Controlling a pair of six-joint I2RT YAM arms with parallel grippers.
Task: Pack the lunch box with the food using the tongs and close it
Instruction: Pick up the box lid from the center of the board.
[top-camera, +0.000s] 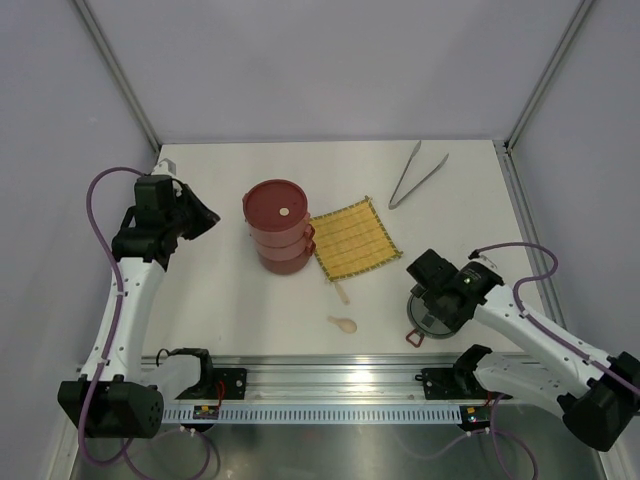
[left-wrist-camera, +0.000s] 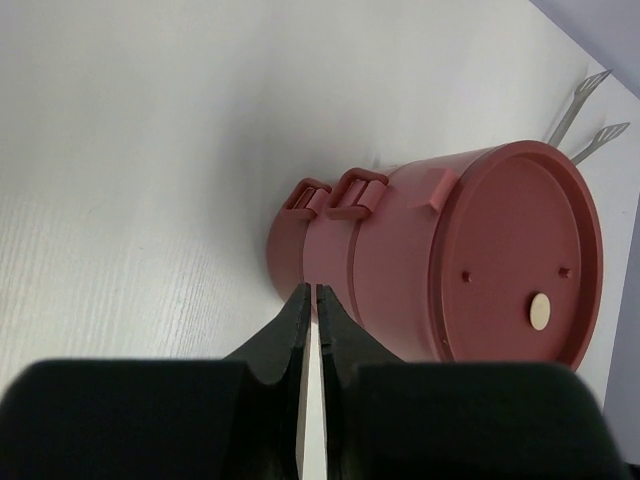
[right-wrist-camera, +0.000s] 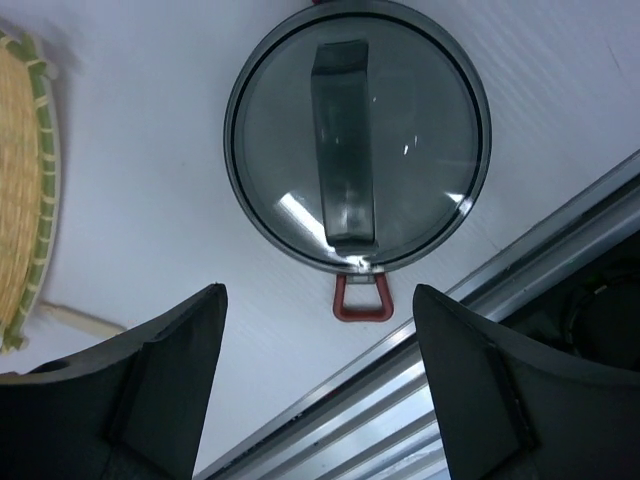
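Left gripper (left-wrist-camera: 311, 292) I see pinched nearly shut on nothing, its tips close beside the lunch box (left-wrist-camera: 470, 270), a stack of red tiers capped by a flat disc lid (left-wrist-camera: 520, 255). Right of the stack lies the yellow mat (top-camera: 355, 238), just beside it, with a cream spoon (top-camera: 342, 323) nearer me and the tongs (top-camera: 415, 173) toward the far edge. My right gripper (right-wrist-camera: 318, 292) hangs spread wide, empty, over the grey lid (right-wrist-camera: 357, 135) lying flat by the rail (right-wrist-camera: 480, 330).
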